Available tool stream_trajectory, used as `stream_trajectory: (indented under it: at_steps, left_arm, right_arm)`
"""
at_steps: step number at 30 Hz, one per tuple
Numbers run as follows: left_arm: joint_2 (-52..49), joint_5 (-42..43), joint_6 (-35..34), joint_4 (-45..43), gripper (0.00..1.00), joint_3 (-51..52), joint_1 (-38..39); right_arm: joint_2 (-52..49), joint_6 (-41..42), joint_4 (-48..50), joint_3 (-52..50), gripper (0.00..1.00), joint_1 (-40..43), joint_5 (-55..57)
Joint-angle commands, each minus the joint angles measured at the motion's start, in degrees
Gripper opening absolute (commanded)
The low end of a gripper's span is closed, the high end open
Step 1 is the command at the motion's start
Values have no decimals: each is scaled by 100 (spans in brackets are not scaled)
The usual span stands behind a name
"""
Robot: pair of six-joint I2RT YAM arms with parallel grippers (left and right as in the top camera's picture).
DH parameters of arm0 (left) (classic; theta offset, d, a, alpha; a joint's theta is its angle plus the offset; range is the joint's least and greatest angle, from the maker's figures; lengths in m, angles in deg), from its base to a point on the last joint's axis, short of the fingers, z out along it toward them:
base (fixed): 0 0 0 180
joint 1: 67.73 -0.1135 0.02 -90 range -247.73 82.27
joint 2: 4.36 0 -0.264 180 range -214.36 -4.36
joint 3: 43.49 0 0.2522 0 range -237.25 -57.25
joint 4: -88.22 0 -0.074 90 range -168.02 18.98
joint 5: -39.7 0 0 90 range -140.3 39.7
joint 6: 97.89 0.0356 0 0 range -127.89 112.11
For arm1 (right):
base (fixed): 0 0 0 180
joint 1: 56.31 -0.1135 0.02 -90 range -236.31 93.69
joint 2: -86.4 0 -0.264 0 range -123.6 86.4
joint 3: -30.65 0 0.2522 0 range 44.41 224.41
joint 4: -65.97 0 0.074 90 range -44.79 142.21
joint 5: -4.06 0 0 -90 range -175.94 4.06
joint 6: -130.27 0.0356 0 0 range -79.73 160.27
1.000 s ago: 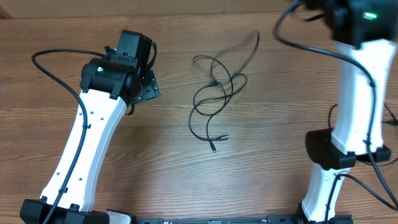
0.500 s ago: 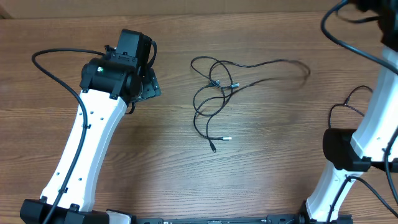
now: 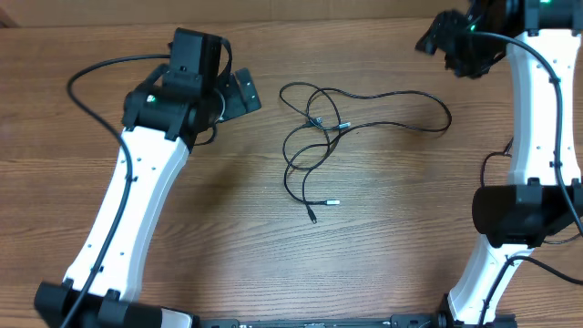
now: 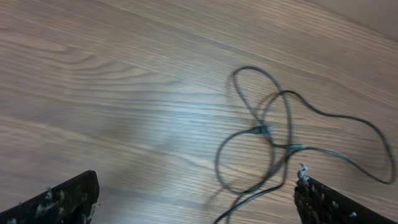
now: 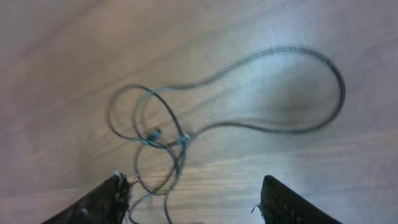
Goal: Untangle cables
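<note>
We note a wood-grain worktop point(image 3: 383, 237) carrying thin black cables point(image 3: 316, 121), tangled centrally, with one long loop lying rightward.

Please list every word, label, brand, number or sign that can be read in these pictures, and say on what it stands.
None: no view shows any readable text.
The cables, the table, the left arm and the right arm carry no visible word, number or label.
A green light on the right arm shows no characters.
</note>
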Motion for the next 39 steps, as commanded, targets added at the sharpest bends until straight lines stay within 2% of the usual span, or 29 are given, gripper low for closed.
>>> stream_trajectory:
  at_steps: [1,6,8,11,18,21,28,36,39]
  left_arm:
    - [-629,942,-107,-363,99,79,-20]
    - [-1305,1823,-120,-1005,99,79,4]
    - [-1773,2334,-372,-1447,100,79,37]
    - [-2168,2653,-542,-1862,99,79,85]
    - [-2938,2664,-1504,-2503,97,79,247]
    - [-3193,2756,-1790,-2822,92,79,339]
    - [-3550,2341,-1801,-3392,84,79,479]
    - [-3563,1755,-1794,-3615,63,79,505]
    - [-3563,1670,-1777,-3602,62,79,507]
  right_arm:
    - [48,-31,57,-752,69,-15,223]
    - [48,61,190,-1443,70,-15,216]
    - [48,79,245,-1674,70,-15,214]
    - [48,76,254,-1683,70,-15,214]
    - [48,76,195,-1683,69,-15,212]
    - [48,76,177,-1683,69,-15,212]
    - [48,74,90,-1683,69,-15,212]
    - [48,74,70,-1683,68,-15,212]
    - [48,74,28,-1683,68,-15,208]
